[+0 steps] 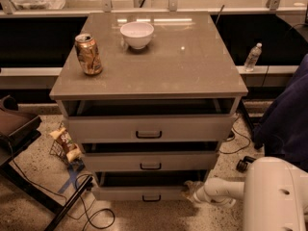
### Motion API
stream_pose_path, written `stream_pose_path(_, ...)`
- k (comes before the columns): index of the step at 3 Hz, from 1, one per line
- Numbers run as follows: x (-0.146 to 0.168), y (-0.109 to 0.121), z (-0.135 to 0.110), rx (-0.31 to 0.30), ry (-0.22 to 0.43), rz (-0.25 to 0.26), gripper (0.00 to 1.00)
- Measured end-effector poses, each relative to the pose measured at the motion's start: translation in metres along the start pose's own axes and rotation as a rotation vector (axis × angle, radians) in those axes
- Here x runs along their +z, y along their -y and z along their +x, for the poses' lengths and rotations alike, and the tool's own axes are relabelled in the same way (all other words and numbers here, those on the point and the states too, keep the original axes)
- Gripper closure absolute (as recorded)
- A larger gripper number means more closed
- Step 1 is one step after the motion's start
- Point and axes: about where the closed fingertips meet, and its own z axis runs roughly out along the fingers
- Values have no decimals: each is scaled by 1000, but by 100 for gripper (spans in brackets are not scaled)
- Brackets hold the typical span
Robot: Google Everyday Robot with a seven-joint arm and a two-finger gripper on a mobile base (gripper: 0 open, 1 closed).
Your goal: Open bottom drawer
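At the foot of the grey cabinet (192, 76), lowest of its three fronts, sits the bottom drawer (118, 193). Its long axis runs left to right across the cabinet's face, and its front stands a little forward of the dark gap above it. Right of the cabinet's base, the robot's white arm (224, 190) reaches in low and nearly level, pointing leftward. At the drawer's middle, below the cabinet's two upper handles, the small black bar handle (151, 198) lies horizontal. The gripper (191, 192) is at the cabinet's lower right corner, close by the right end of the drawer front. Whether it is spread or pressed together I cannot tell. The handle therefore lies apart from the gripper, leftward along the front. The pull itself would likely run outward from the cabinet, toward the camera.
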Motion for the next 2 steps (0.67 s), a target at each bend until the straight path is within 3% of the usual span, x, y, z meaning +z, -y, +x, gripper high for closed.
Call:
stream_pose_path(1, 0, 0, 0, 0, 0, 0, 13)
stream_pose_path(2, 1, -1, -1, 0, 1, -2, 0)
